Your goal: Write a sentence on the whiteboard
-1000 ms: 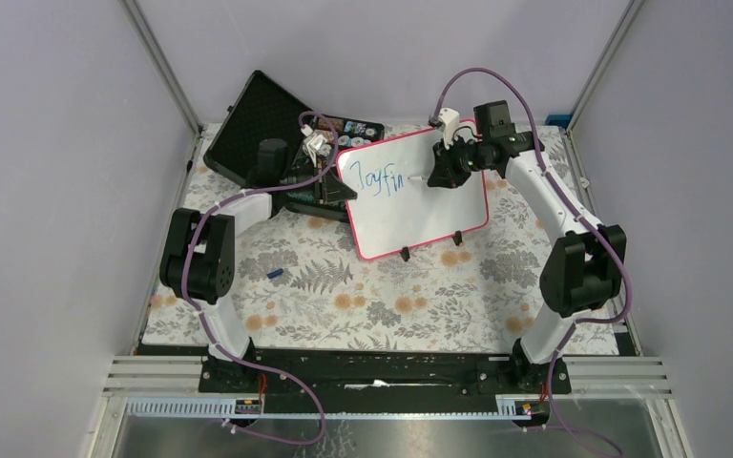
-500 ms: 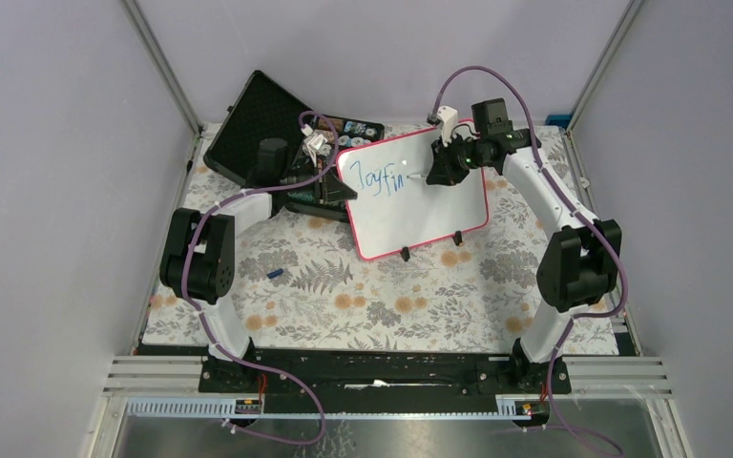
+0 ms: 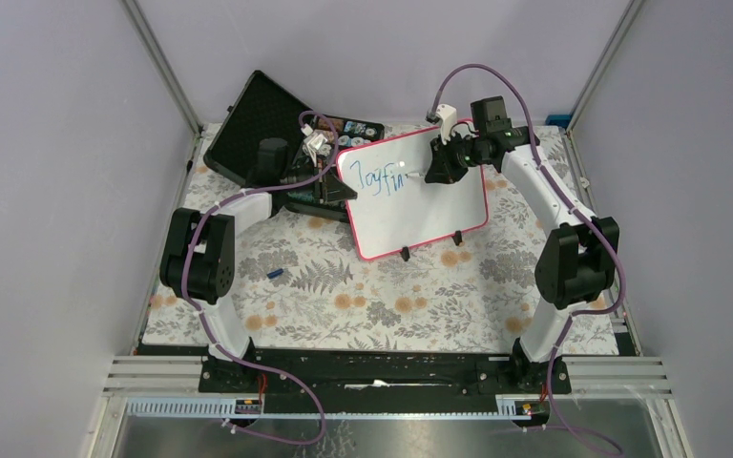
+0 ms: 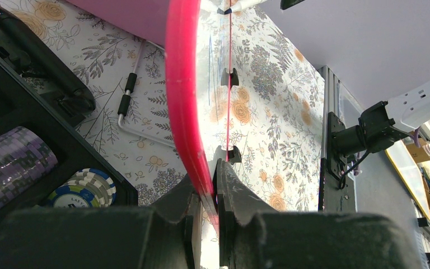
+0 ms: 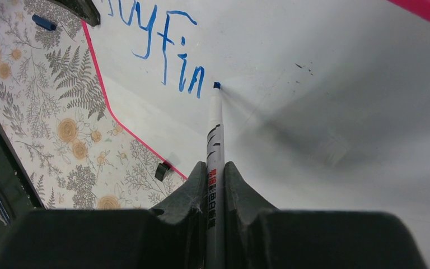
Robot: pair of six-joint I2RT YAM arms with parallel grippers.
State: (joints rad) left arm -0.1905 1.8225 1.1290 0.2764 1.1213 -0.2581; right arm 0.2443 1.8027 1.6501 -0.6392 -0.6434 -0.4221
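The whiteboard (image 3: 429, 210), white with a pink-red frame and black feet, stands tilted at the back of the table. Blue letters "Joyfin" (image 3: 380, 179) run along its upper left part. My left gripper (image 3: 336, 189) is shut on the board's left frame edge (image 4: 186, 106), one jaw on each side. A white marker (image 5: 215, 145) with a blue tip is clamped in my right gripper (image 5: 215, 174). Its tip (image 5: 216, 85) rests against the board just right of the letter "n" (image 5: 196, 80). In the top view my right gripper (image 3: 436, 170) hovers over the board's upper middle.
An open black case (image 3: 258, 124) with poker chips (image 4: 87, 188) lies behind the left arm. A small blue marker cap (image 3: 275, 274) lies on the floral mat (image 3: 391, 305). Grey walls and metal rails close in the table.
My right gripper has shifted slightly left over the board with the marker. The left arm and the board have stayed where they were.
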